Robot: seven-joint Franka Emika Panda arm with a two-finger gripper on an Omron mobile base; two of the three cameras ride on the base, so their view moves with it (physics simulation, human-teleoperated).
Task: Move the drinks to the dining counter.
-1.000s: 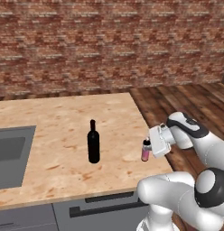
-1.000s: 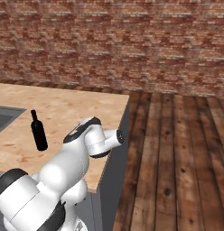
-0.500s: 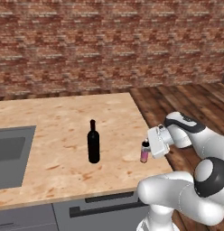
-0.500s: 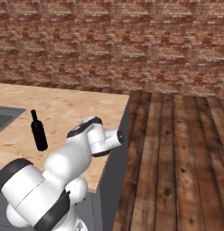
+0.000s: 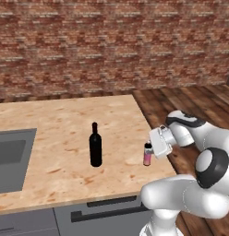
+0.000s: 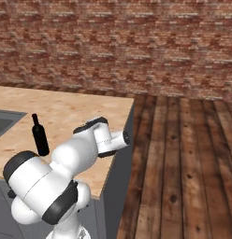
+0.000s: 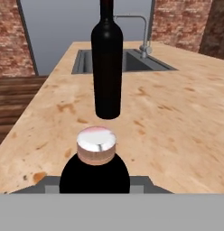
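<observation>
The small pink bottle (image 5: 147, 156) with a dark cap stands near the right edge of the dining counter (image 5: 51, 122), and my gripper (image 5: 149, 152) is shut on it from the right. In the hand view the same bottle (image 7: 96, 151) sits close between the jaws of my gripper (image 7: 95, 181). The tall black wine bottle (image 5: 95, 145) stands upright on the light wood top a short way to the left, apart from the pink bottle. From the other side, the wine bottle (image 6: 40, 136) shows beside my arm, which hides the hand.
A grey inset sink (image 5: 10, 156) lies at the counter's left end, with its faucet (image 7: 143, 31) in the hand view. A brick wall runs behind. Dark wood floor (image 6: 183, 154) spreads to the right of the counter's edge.
My arm's links have shifted slightly higher and nearer the counter edge. The pink bottle has hardly moved, and the wine bottle stays put.
</observation>
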